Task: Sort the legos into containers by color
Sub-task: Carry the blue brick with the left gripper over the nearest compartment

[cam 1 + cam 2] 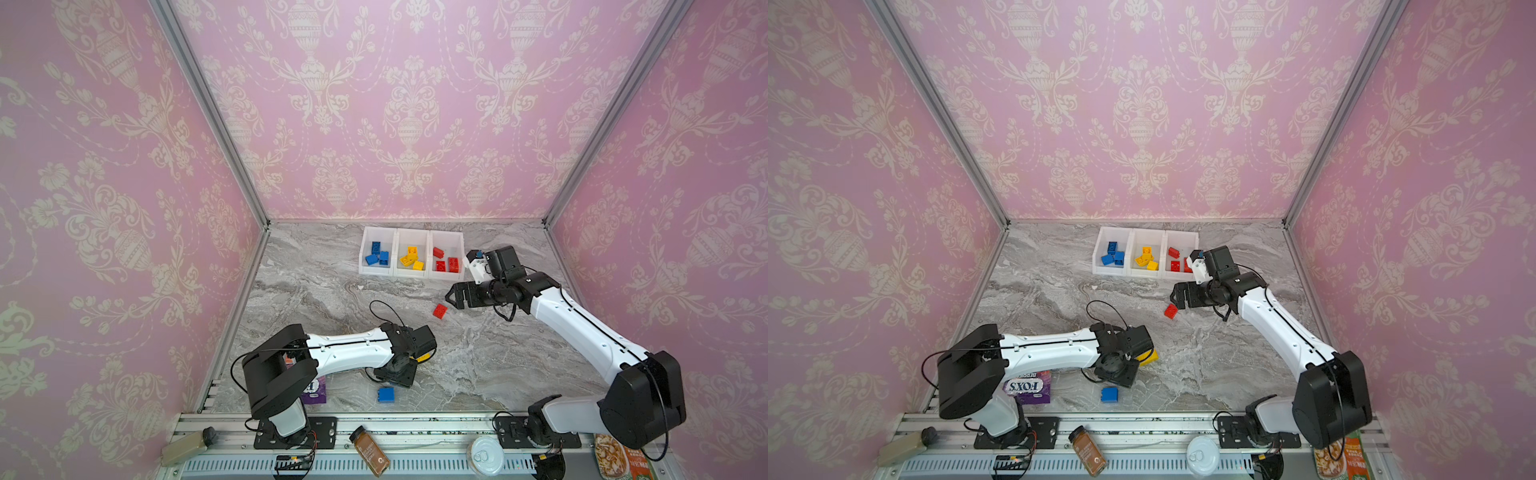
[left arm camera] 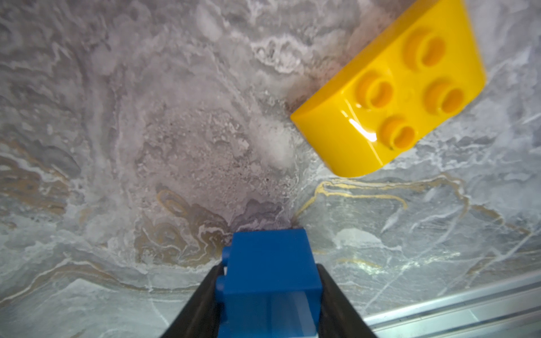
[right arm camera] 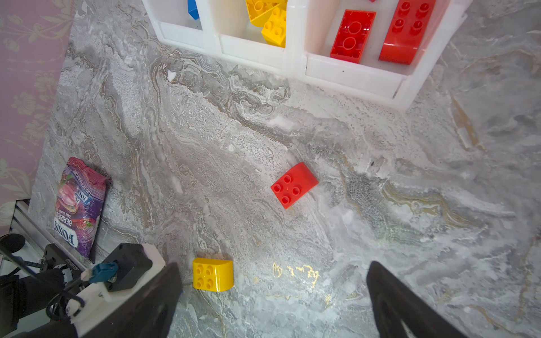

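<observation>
Closest to the camera, on the front rail, there's a spice jar lying on its side and a round white tub. Just past that, a purple candy bag lies on the counter, tucked under the left arm.

The left hand is down low near the front edge and closing in on a blue brick. In the left wrist view the black fingers are on both sides of it. A yellow brick sits a bit further in, studs up. It's apart from the hand, and in both top views it's half hidden under the wrist camera.

Around mid-counter there's a lone red brick, studs up too. The right hand hovers just beside it with its fingers spread wide and nothing between them.

All the way back near the wall are the three joined white bins. There are blue bricks in the left one, yellow bricks in the middle and red bricks in the right.
</observation>
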Controlling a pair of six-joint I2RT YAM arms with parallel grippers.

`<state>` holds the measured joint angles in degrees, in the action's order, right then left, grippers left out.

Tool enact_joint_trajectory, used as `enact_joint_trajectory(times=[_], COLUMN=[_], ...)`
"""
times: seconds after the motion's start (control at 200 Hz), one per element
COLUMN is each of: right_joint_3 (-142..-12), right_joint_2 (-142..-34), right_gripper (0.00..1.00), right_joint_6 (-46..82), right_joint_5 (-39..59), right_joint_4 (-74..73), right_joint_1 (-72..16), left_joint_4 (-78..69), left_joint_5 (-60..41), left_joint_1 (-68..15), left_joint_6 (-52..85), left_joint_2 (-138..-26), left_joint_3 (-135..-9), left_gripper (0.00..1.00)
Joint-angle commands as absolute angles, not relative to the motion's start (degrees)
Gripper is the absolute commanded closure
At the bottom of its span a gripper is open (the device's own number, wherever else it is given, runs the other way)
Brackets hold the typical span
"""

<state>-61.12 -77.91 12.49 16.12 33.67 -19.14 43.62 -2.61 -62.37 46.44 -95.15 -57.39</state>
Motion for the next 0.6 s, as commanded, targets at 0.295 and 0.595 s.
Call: enact_joint_trajectory(times=[0.295, 0.595], right_joint_3=[-57.4, -54.1], right_joint_2=[-75.7, -75.1], right_gripper=[0.0, 0.0], right_joint_6=[14.4, 17.1], right_joint_5=[18.5, 21.3], right_joint_4=[32.4, 29.0], right_joint_1=[-18.9, -18.9], left_joint_4=[48.1, 52.8], left_joint_5=[1.7, 6.9], left_joint_1=[-60.0, -49.6], left_joint_6=[45.3, 36.2], left_joint_2=[-91.6, -87.4], left_joint_3=[-59.0, -65.6], left_gripper=[0.69, 0.7])
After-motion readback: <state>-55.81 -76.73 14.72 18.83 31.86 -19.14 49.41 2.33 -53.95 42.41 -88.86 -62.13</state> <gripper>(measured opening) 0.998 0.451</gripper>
